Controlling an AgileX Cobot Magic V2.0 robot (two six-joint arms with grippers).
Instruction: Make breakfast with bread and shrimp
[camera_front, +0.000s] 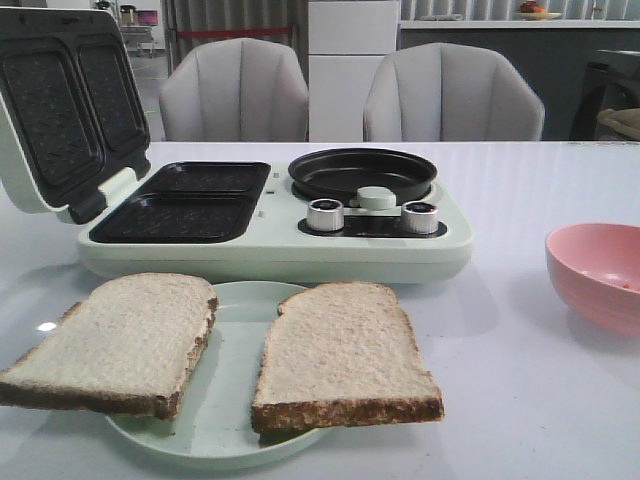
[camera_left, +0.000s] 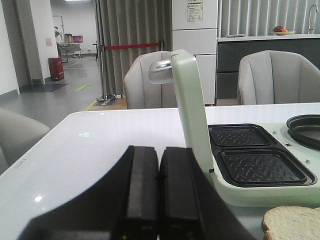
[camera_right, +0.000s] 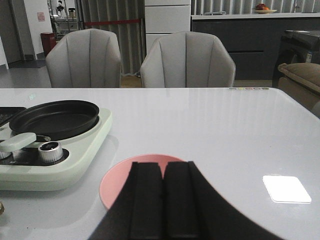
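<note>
Two slices of bread lie on a pale green plate (camera_front: 225, 405) at the table's front: the left slice (camera_front: 120, 340) overhangs the rim, the right slice (camera_front: 340, 350) lies beside it. One slice's corner (camera_left: 292, 224) shows in the left wrist view. The shrimp (camera_front: 607, 279) show only faintly, as small pale bits inside the pink bowl (camera_front: 598, 275). My left gripper (camera_left: 159, 170) is shut and empty, beside the breakfast maker's raised lid (camera_left: 192, 110). Shut and empty too, my right gripper (camera_right: 163, 172) is held short of the pink bowl (camera_right: 117, 182). Neither gripper appears in the front view.
The pale green breakfast maker (camera_front: 270, 250) stands behind the plate with its lid (camera_front: 60, 100) open at the left. It has two black grill wells (camera_front: 185, 205), a round black pan (camera_front: 362, 172) and two silver knobs (camera_front: 325, 214). Two grey chairs (camera_front: 235, 90) stand beyond the table.
</note>
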